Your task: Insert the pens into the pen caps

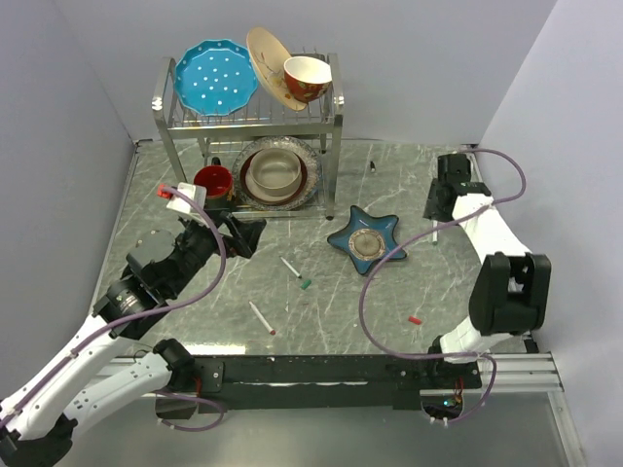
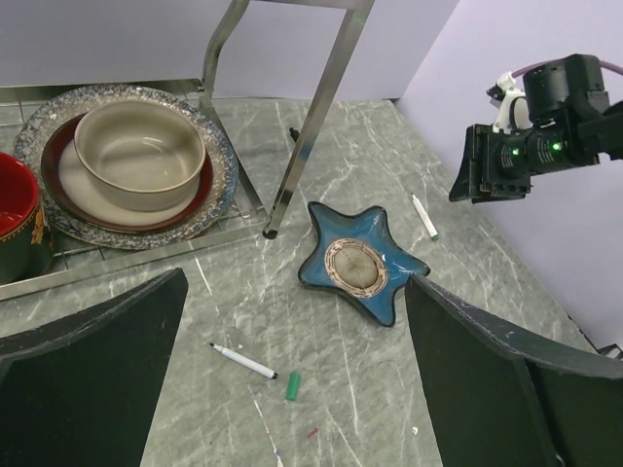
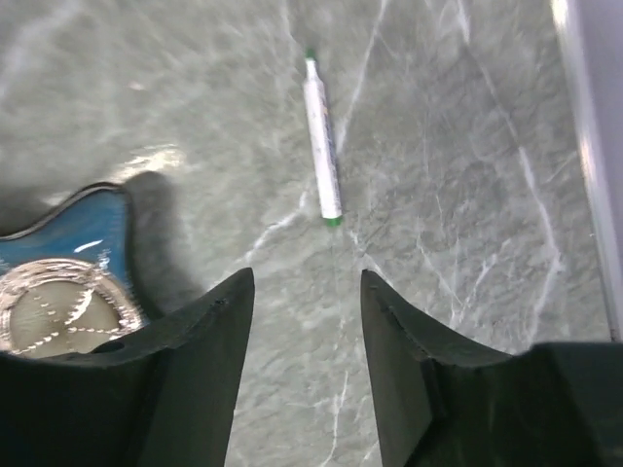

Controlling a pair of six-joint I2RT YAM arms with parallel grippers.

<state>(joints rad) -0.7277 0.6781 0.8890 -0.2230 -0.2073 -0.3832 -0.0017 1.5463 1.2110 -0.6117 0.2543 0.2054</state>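
Grey marbled table (image 1: pixel 331 326) (pale walls (image 1: pixel 409 58) around); left hand (image 2: pixel 297 282) wide, right hand (image 3: pixel 307 282) narrower, both empty.

The end effector (image 3: pixel 307 282) is viewed from behind. Its two dark fingers (image 3: pixel 195 370) are set apart, and bare tabletop (image 3: pixel 467 195) is visible in the gap. A white-barrelled pen (image 3: pixel 322 138) with green ends is laid flat just ahead of the gap, clear of both fingertips. Its long axis runs almost straight away from the end effector. A blue star-shaped dish (image 3: pixel 88 229) is located to the left, partly hidden by the left finger. A pale strip (image 3: pixel 599 146) is seen at the far right.
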